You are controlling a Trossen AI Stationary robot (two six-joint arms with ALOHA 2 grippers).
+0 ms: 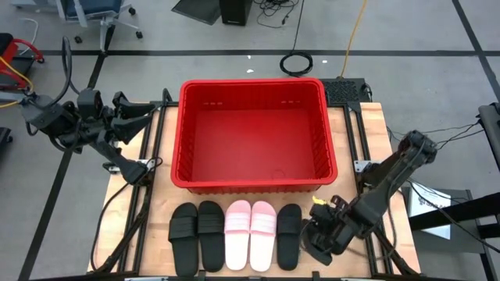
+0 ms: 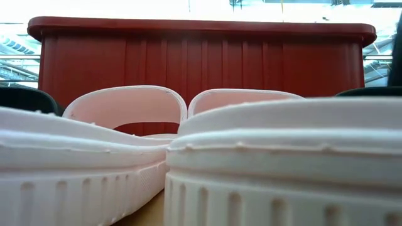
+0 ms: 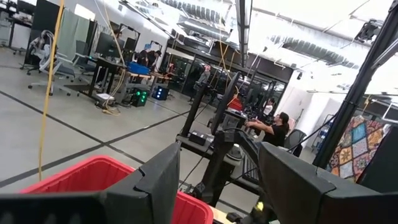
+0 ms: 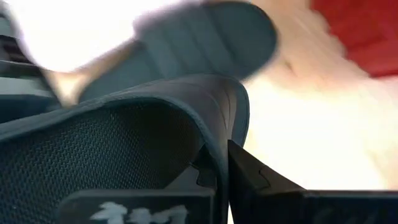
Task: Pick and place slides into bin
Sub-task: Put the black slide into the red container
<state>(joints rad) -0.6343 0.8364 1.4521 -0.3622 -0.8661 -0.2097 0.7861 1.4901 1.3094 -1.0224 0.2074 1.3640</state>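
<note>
The right tool (image 1: 322, 236) is low at the near right, pinched tight. The left tool (image 1: 144, 114) waits far left, fingers apart.

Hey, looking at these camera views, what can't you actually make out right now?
- High view: the sixth slide; the right gripper covers that spot beside the black slide.
- Low view: the bin interior, hidden by the bin's own front wall.
- Right wrist view: the black strap pinched in the fingers fills the frame; beyond it is blurred.
- Left wrist view: all slides, out of frame.
</note>
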